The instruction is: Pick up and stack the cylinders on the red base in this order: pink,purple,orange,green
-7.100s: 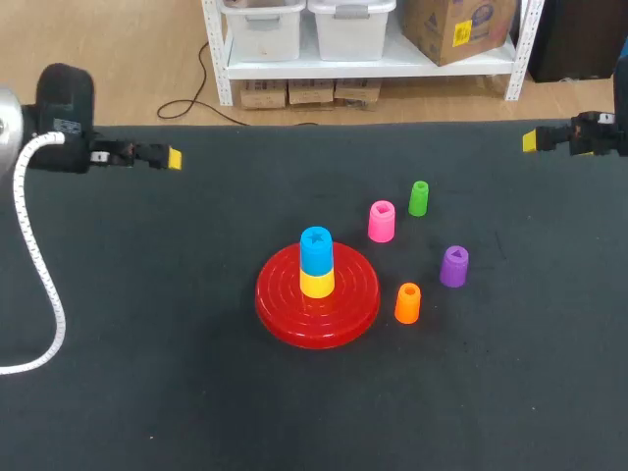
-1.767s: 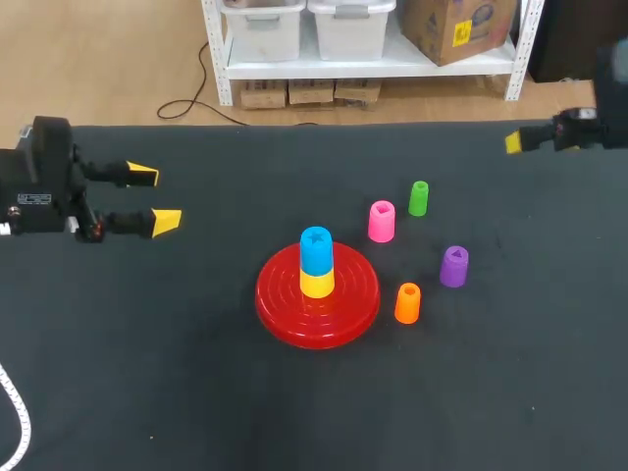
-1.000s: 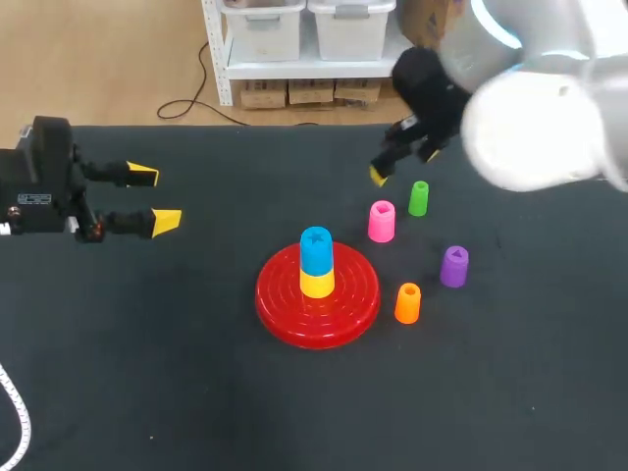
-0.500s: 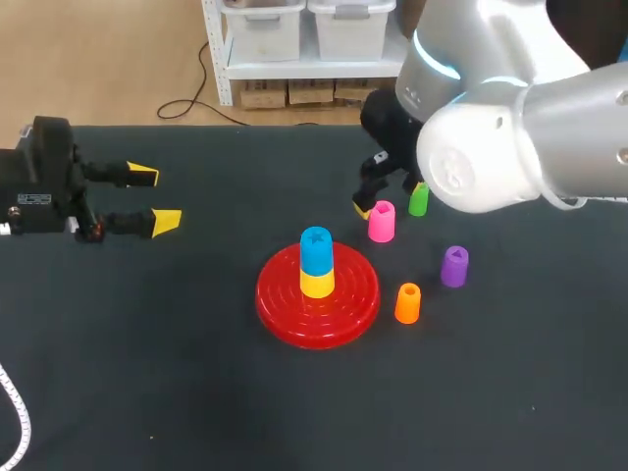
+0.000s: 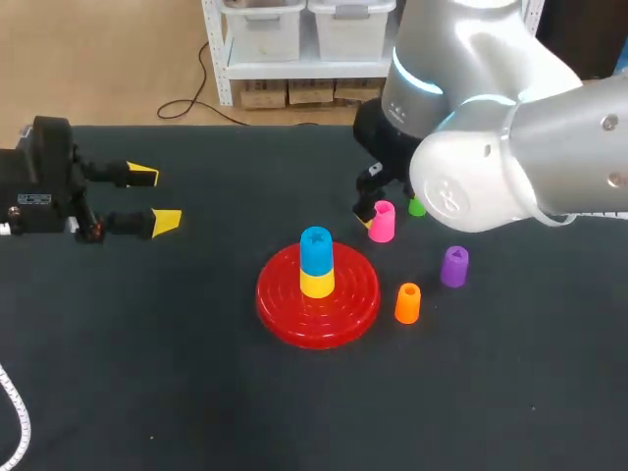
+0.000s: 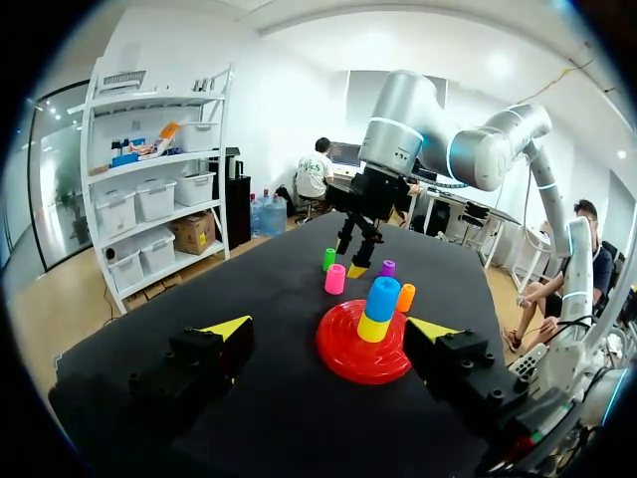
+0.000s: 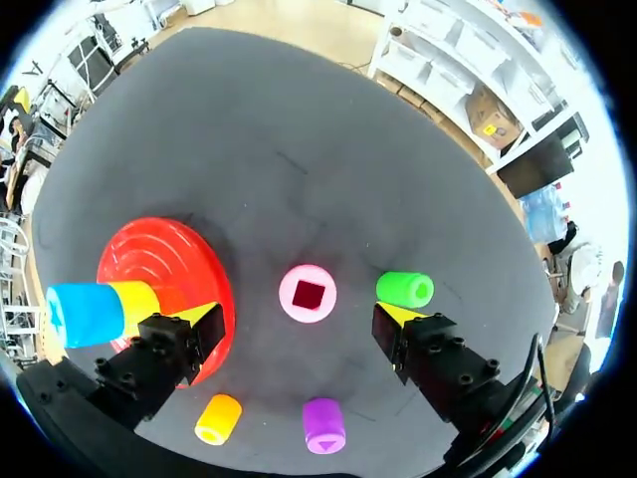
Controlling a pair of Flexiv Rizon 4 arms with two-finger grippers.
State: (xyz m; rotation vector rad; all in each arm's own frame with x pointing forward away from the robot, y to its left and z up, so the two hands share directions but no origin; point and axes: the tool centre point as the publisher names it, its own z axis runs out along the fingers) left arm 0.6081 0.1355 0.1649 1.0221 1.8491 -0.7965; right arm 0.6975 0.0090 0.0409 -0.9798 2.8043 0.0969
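Left gripper [image 5: 155,197]: I am holding it at the table's left side, well apart from everything, fingers spread with nothing between them.

Red base [image 5: 278,294]: it is carrying a yellow cylinder [image 5: 316,285] with a blue cylinder [image 5: 316,250] on top. The pink one will have to seat on the blue.

Pink cylinder [image 7: 308,293]: it is standing upright on the table, just beside the base.

Right gripper [image 7: 299,319]: I am hovering it over the pink cylinder, fingers wide and straddling it, gripping nothing. To do this step well, I am planning to centre first, descend straight, close on the side walls and lift vertically. One finger is sitting close to the green cylinder [image 7: 405,289], so a skewed descent could knock it.

Orange cylinder [image 5: 407,303] and purple cylinder [image 5: 454,266]: both are waiting upright, apart from the gripper.

Hard to make out: in the head view the right arm [image 5: 491,147] is covering one finger and most of the green cylinder. The gripper's height above the pink top is probably small, but I cannot confirm it.
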